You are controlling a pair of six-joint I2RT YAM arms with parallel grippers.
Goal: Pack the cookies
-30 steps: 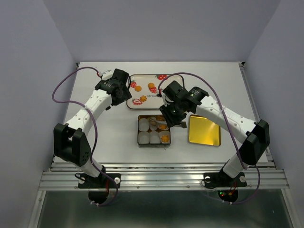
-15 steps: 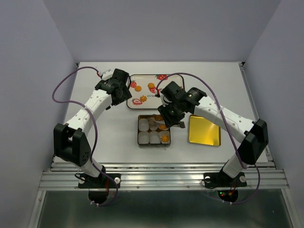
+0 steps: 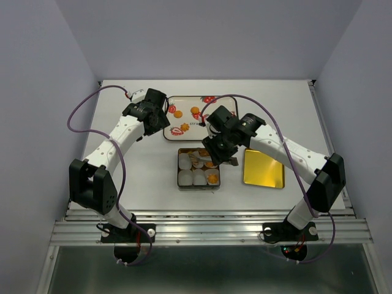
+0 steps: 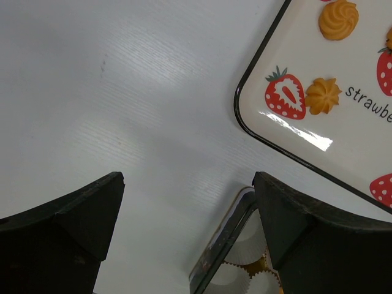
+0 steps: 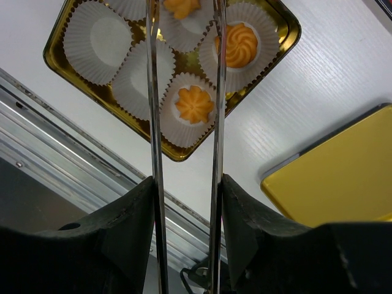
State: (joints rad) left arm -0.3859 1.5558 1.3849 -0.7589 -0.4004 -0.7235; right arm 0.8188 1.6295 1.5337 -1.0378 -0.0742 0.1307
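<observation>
The right gripper (image 5: 185, 208) is clamped on the tongs (image 5: 154, 153). Their two blades (image 5: 215, 122) stand apart and reach over the tin (image 5: 289, 32). A cookie (image 5: 182, 6) sits between the blades in a far cup. The blade tips are out of frame, so contact with it cannot be told. Two more cookies (image 5: 193, 103) sit in cups beside it, and three cups (image 5: 98, 40) are empty.

Step in hand, as judged: setting the third cookie into the tin.

The left gripper (image 4: 187, 214) hangs wide apart, holding nothing, over the table (image 4: 122, 92) just beside the tray (image 4: 361, 153), where three cookies lie.

Next move: raise the tongs straight up, clear of the cup edges, then carry them to the tray.

Obstacles: the left gripper sits near the tray corner, and the light cups may lift with the blades. The lid (image 5: 343, 165) lies beside the tin, off the likely route.
</observation>
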